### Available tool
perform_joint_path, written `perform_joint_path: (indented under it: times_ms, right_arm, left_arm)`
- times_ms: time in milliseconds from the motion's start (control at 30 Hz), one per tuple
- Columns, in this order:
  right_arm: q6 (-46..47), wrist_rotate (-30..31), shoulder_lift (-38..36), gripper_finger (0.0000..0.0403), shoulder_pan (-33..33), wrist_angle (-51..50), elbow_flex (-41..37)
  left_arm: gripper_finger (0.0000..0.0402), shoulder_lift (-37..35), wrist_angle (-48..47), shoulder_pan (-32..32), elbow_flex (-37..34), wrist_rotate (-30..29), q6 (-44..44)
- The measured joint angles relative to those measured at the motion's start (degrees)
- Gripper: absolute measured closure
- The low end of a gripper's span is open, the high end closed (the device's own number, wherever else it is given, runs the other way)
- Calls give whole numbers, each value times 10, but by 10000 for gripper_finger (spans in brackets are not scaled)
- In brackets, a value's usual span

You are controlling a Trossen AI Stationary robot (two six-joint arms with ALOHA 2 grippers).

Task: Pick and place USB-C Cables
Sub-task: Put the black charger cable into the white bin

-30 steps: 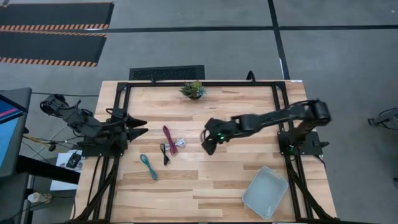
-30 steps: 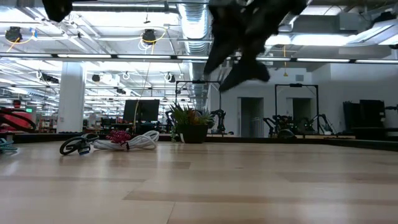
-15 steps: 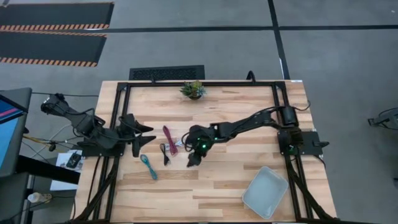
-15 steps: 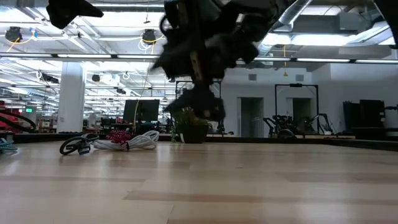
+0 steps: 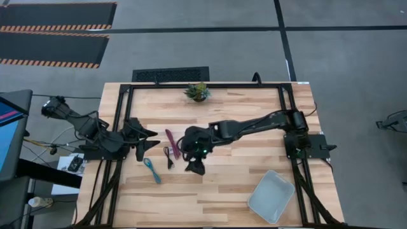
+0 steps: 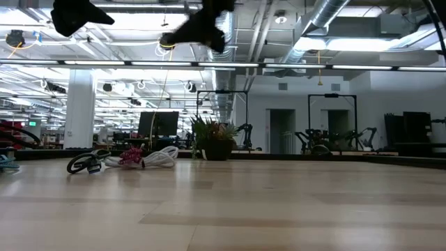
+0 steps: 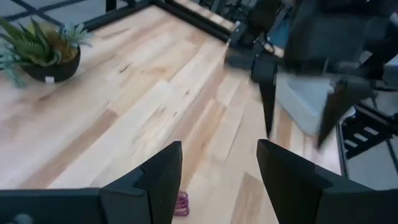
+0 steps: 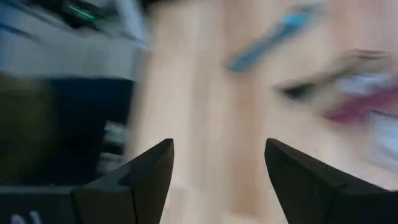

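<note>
1. The right gripper (image 5: pixel 193 162) is reaching across the middle of the table (image 5: pixel 222 184) in the high view, its fingers spread wide with nothing between them, as the right wrist view shows.
2. It is hovering just at 3 o'clock of the cluster of cables, above the tabletop.
3. The maroon cable (image 5: pixel 171 141) is lying at the 9 o'clock side of that gripper, with the black cable (image 5: pixel 168 156) just at its 6 o'clock.
4. The white cable (image 6: pixel 162 157) is lying against the maroon one in the low view; from above, the right arm is covering only part of it.
5. The teal cable (image 5: pixel 151 170) is sitting apart, at 7 o'clock of the black one.
6. The left gripper (image 5: pixel 147 138) is hanging near the table's 9 o'clock edge, fingers wide and empty, pointing towards the cables.
7. The tray (image 5: pixel 271 196) is sitting at the table's 5 o'clock corner, and the potted plant (image 5: pixel 198 91) at its 12 o'clock edge.
</note>
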Motion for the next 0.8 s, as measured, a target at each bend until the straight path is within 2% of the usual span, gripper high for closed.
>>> perform_joint_path:
  times_ms: [67, 167, 433, 533, 733, 800]
  right_arm:
    - [-26, 79, -4, 124, 7, -68, 29]
    - [-20, 133, -16, 124, 12, -154, 56]
    - [68, 133, -4, 124, 31, -311, 57]
    - [75, 144, 6, 124, 39, -309, 48]
    - [75, 247, 5, 124, 56, -255, 28]
    - [82, 257, 5, 124, 56, -242, 28]
  left_arm:
    - [205, -1, 2, 2, 0, 0, -2]
    - [205, 0, 1, 2, 0, 0, -9]
    - [205, 0, -1, 2, 0, 2, -20]
    - [205, 3, -1, 2, 0, 0, -19]
    - [184, 17, -1, 2, 0, -5, -4]
    - [173, 22, -1, 2, 0, -6, -4]
